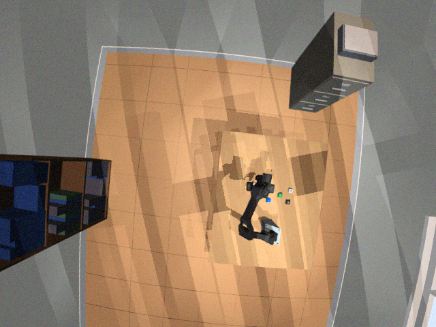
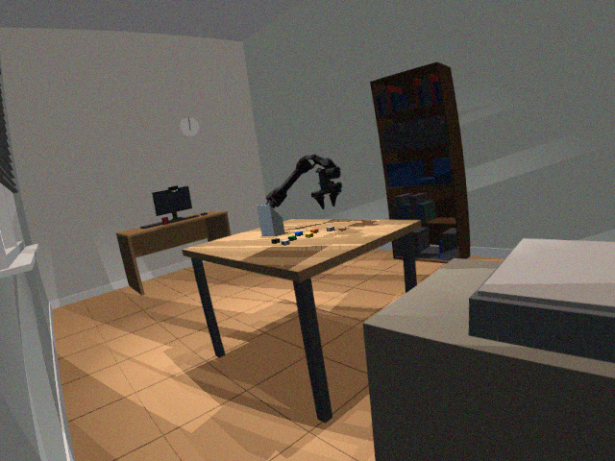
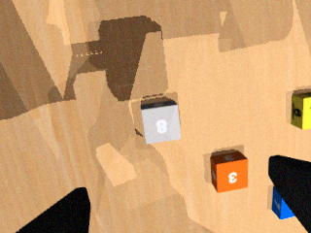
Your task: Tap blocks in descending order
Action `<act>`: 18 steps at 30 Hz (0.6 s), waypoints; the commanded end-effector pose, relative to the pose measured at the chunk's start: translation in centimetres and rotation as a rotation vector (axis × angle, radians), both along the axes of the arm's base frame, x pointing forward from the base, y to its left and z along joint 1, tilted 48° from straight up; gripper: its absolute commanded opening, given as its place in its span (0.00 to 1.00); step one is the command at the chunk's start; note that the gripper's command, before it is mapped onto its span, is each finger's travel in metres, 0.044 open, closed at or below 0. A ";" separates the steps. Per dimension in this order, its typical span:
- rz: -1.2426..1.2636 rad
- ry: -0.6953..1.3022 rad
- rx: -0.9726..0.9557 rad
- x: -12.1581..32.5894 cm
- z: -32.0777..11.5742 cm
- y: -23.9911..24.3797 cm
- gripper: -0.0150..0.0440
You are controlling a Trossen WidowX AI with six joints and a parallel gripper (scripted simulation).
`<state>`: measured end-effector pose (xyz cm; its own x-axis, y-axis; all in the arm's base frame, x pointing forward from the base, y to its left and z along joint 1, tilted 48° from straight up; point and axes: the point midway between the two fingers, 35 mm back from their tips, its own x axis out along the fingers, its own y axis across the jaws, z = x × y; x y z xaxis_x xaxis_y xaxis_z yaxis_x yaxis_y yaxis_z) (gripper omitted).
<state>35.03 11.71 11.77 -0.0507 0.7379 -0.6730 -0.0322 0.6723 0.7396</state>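
My gripper (image 2: 328, 206) (image 3: 181, 182) is open and empty, high above the table. In the wrist view a grey block (image 3: 161, 123) (image 2: 330, 229) showing 8 lies ahead of the space between the fingers. An orange block (image 3: 229, 172) (image 2: 314, 230) showing 3 is near the right finger. A blue block (image 3: 282, 203) (image 2: 298, 233) (image 1: 268, 199) is partly hidden by that finger. A yellow block (image 3: 302, 112) (image 2: 308, 234) is cut off at the right edge. A green block (image 1: 279, 195) (image 2: 291, 238), a black block (image 1: 287, 201) (image 2: 275, 241) and a white block (image 1: 290, 190) (image 2: 284, 242) have unreadable digits.
The wooden table (image 1: 296, 253) (image 2: 387, 229) carries the arm's pale mount (image 1: 277, 236) (image 2: 270, 220). The arm covers part of the block area from above. A filing cabinet (image 1: 313, 70) and a bookshelf (image 2: 459, 173) stand away from the table.
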 end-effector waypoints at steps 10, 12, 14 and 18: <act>-0.001 0.006 0.003 0.2 0.1 0.3 0.93; -0.001 0.006 0.003 0.2 0.1 0.3 0.93; -0.001 0.006 0.002 0.3 -0.2 0.0 0.93; -0.003 0.005 -0.012 0.8 -6.0 -5.4 0.93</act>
